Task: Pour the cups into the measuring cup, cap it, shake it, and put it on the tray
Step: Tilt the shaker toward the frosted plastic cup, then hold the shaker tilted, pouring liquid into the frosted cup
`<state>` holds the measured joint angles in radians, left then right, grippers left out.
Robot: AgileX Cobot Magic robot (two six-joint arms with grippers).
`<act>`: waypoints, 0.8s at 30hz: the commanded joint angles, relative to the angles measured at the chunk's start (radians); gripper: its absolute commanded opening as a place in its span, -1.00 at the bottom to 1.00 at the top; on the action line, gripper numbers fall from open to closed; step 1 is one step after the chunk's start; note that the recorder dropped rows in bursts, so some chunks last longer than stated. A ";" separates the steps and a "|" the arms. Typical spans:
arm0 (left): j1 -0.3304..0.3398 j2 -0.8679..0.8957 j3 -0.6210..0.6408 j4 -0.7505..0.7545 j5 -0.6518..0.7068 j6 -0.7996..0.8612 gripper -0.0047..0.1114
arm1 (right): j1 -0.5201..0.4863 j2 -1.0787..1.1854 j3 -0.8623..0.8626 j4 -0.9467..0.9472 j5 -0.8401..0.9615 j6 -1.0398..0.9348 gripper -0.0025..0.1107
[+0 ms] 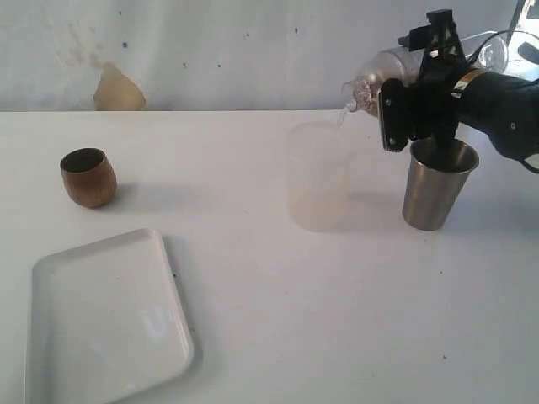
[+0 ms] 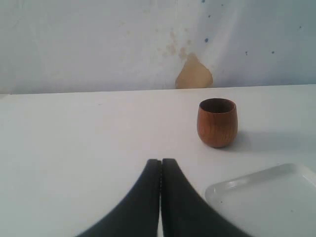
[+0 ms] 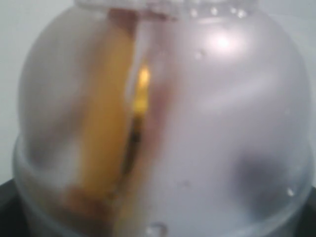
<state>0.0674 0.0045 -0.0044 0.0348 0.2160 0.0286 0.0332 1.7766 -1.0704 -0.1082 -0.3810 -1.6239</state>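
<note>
Clear plastic measuring cup (image 1: pixel 484 49), cap (image 1: pixel 375 77) fitted: held sideways in the air over the steel tumbler (image 1: pixel 438 189), neck towards the frosted cup (image 1: pixel 317 177), a pose that suits shaking. Holder: right gripper (image 1: pixel 417 77), jaws spread wide and clamped round the cylinder, wrist rolled level. Idle: left gripper (image 2: pixel 161 170), jaws pressed together on nothing, low over the table (image 1: pixel 337 320) near wooden cup (image 1: pixel 88 177) and tray (image 1: pixel 101 324).

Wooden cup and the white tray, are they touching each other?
Apart. The exterior view shows bare table between the wooden cup and the tray.
</note>
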 commanded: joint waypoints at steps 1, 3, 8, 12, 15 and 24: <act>0.002 -0.005 0.004 0.002 -0.005 -0.002 -0.91 | -0.004 -0.008 -0.015 -0.001 -0.116 -0.035 -0.96; 0.002 -0.005 0.004 0.002 -0.005 -0.002 -0.91 | -0.004 -0.007 -0.015 -0.001 -0.117 -0.035 -0.96; 0.002 -0.005 0.004 0.002 -0.005 -0.002 -0.91 | -0.004 -0.006 -0.028 -0.001 -0.119 -0.037 -0.96; 0.002 -0.005 0.004 0.002 -0.005 -0.002 -0.91 | -0.004 -0.006 -0.049 -0.001 -0.115 -0.049 -0.96; 0.002 -0.005 0.004 0.002 -0.005 -0.002 -0.91 | -0.004 -0.006 -0.057 -0.001 -0.114 -0.061 -0.96; 0.002 -0.005 0.004 0.002 -0.005 -0.002 -0.91 | -0.004 -0.006 -0.059 -0.014 -0.114 -0.108 -0.96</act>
<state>0.0674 0.0045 -0.0044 0.0348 0.2160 0.0286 0.0332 1.7866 -1.1163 -0.1099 -0.4280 -1.7198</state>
